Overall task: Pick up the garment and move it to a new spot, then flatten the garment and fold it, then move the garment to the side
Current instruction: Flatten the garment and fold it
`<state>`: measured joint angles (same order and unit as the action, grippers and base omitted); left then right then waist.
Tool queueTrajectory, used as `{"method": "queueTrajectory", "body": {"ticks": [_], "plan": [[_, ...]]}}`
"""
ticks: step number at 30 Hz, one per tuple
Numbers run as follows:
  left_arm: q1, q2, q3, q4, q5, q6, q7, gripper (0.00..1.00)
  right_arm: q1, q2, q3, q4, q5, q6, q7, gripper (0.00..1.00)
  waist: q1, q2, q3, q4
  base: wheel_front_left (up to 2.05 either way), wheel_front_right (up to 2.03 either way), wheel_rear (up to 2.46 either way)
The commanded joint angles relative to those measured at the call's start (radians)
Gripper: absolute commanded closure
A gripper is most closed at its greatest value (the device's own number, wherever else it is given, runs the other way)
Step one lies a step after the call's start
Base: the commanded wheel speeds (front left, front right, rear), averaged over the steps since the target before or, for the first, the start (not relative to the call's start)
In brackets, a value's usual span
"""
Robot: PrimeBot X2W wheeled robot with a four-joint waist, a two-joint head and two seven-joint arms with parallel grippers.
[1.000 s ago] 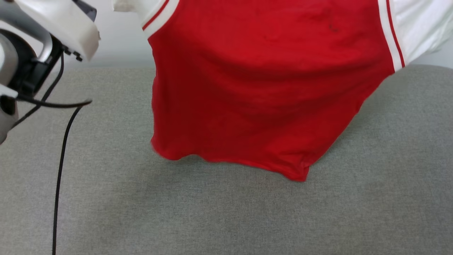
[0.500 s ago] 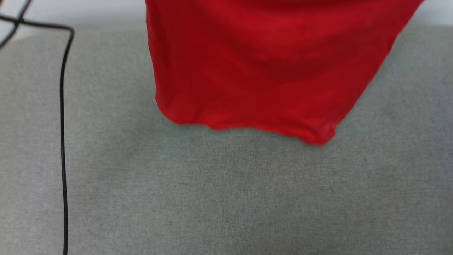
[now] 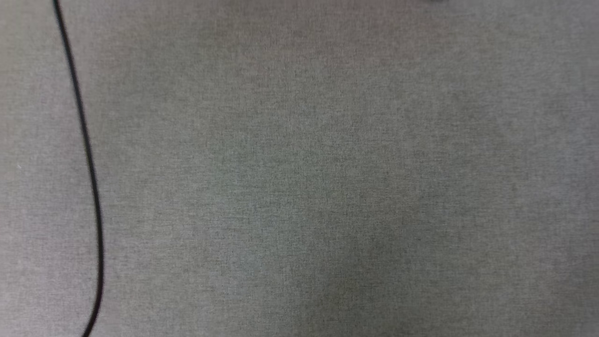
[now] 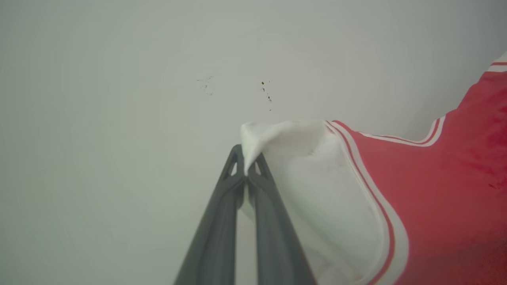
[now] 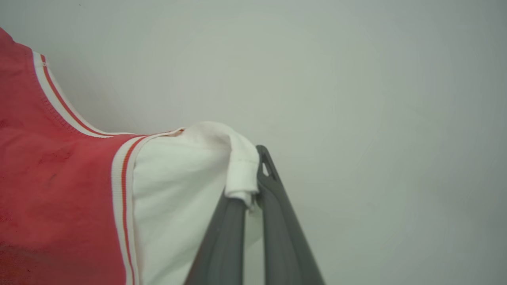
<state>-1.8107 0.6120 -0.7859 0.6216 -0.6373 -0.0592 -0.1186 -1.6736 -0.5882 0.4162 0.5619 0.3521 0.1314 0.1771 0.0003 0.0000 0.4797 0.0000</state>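
The garment (image 4: 435,190), a red jersey with white sleeves and red-white striped seams, hangs stretched between my two grippers in front of a pale wall. In the left wrist view my left gripper (image 4: 246,158) is shut on the edge of one white sleeve, which spreads to the right of the fingers. In the right wrist view my right gripper (image 5: 253,166) is shut on the hem of the other white sleeve (image 5: 237,166), with the red body (image 5: 55,190) hanging to the left. The chest letters are hidden.
The head view looks straight down on a grey fabric surface (image 3: 327,187). A thin black cable (image 3: 89,168) runs down its left side. A pale wall (image 4: 119,118) with a few small dark specks (image 4: 266,90) stands behind the grippers.
The head camera has tilted downward: the red garment and the left arm slid up out of the head view, leaving the grey surface and the cable.
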Motion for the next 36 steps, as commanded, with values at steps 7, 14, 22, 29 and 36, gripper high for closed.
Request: {"method": "queueTrajectory", "body": {"ticks": [7,14,22,29,36], "plan": [[-0.058,-0.026,0.015,0.128,-0.010,-0.029,-0.074,1.00,-0.130,0.041,0.064,0.137,-0.008,-0.001,-0.063,1.00,-0.0003,0.0000,0.076,0.005,0.00,0.00,0.00],[0.011,-0.052,0.014,0.200,-0.043,-0.049,-0.123,1.00,-0.081,0.078,0.139,0.243,0.046,-0.002,-0.146,1.00,-0.0003,0.0000,0.090,0.003,0.00,0.00,0.00],[0.212,-0.029,0.038,0.160,-0.081,-0.050,-0.146,1.00,0.076,0.107,0.245,0.267,0.146,-0.002,-0.251,1.00,-0.0003,0.0000,0.037,-0.010,0.00,0.00,0.00],[0.505,-0.001,0.110,-0.004,-0.105,0.003,-0.149,1.00,0.281,0.073,0.310,0.220,0.261,-0.002,-0.311,1.00,-0.0003,0.0000,-0.049,-0.004,0.00,0.00,0.00],[0.876,0.025,0.178,-0.193,-0.137,0.089,-0.149,1.00,0.554,0.029,0.360,0.137,0.345,-0.001,-0.346,1.00,-0.0003,0.0000,-0.158,0.009,0.00,0.00,0.00]]}}
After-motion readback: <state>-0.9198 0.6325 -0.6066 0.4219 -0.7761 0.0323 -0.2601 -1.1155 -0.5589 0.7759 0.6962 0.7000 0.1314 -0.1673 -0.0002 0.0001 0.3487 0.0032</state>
